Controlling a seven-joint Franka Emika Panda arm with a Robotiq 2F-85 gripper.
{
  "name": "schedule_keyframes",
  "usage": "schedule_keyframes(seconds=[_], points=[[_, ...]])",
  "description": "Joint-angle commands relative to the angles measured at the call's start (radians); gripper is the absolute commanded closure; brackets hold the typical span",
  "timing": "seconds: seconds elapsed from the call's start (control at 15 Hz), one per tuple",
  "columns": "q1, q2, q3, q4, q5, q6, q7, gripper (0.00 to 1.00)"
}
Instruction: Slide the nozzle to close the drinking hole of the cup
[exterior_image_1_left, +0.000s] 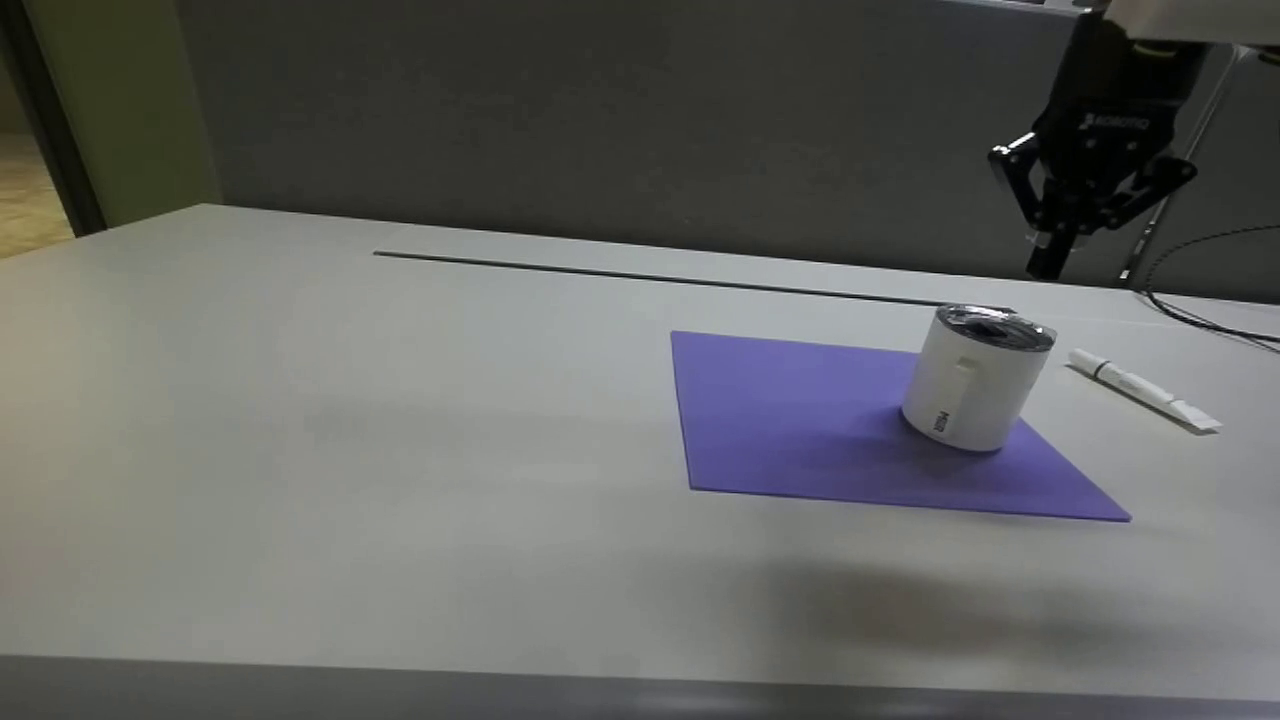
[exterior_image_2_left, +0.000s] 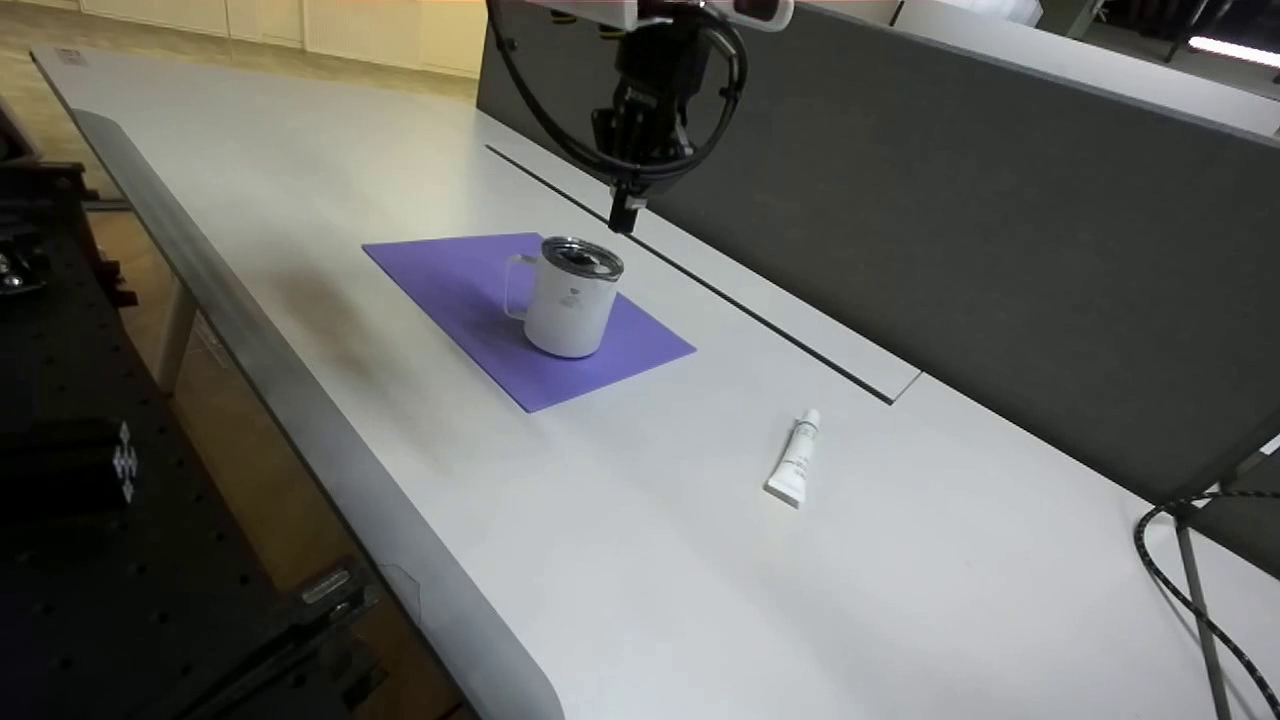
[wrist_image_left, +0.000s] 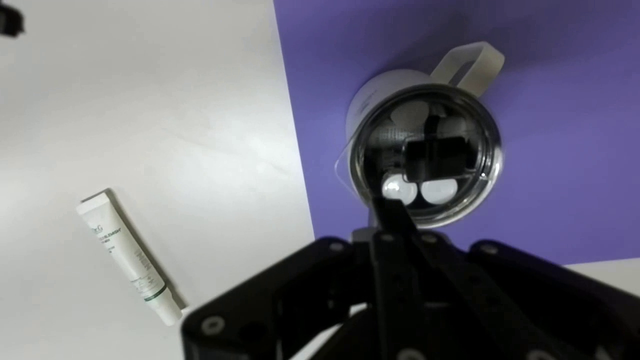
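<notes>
Claw (exterior_image_1_left: 1048, 258) pinched together, near cup (exterior_image_1_left: 965, 405) but apart

Claw: we have fingertips (wrist_image_left: 392, 215) meeting, gripping nothing. It points down, hanging over the tabletop (exterior_image_1_left: 400, 450). Both exterior views show a gap between tips and cup. In the wrist view the tips overlap the edge of the lid (exterior_image_2_left: 582, 258); we read that as line of sight.

Cup: upright on purple mat (exterior_image_1_left: 780, 410), near the mat edge that faces the tube (wrist_image_left: 132, 257). White body, dark mark low on the side. Handle (wrist_image_left: 487, 65) points away from the tube.

Lid: seated on the cup, dark and glossy, silvery rim. In the wrist view we get a dark rectangle (wrist_image_left: 435, 159) near its middle, plus two bright spots (wrist_image_left: 440, 191) on the side toward the claw. Can't tell if the rectangle is the nozzle or a reflection, so we can't say whether the drinking hole is covered.

Nearby: tube is white with a dark band by its cap, lying flat on the tabletop, off the mat and apart from the cup. Dark line (exterior_image_2_left: 750, 313) runs along the tabletop between mat and grey panel (exterior_image_1_left: 600, 120). Black cord (exterior_image_2_left: 1143, 545) lies by the panel, well apart from the cup. Dark thing (wrist_image_left: 10, 21) in a corner of the wrist view is cropped and blurred; we can't identify it.
</notes>
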Motion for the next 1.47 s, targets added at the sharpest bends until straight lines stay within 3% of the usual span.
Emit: schedule_keyframes(seconds=[0.0,1.07,1.4], points=[[0.023,0.028,-0.017,0.016,-0.063,-0.015,0.085,1.0],[0.05,0.105,0.017,0.006,-0.017,0.071,0.052,1.0],[0.028,0.097,0.062,0.004,0.11,0.065,0.009,1.0]])
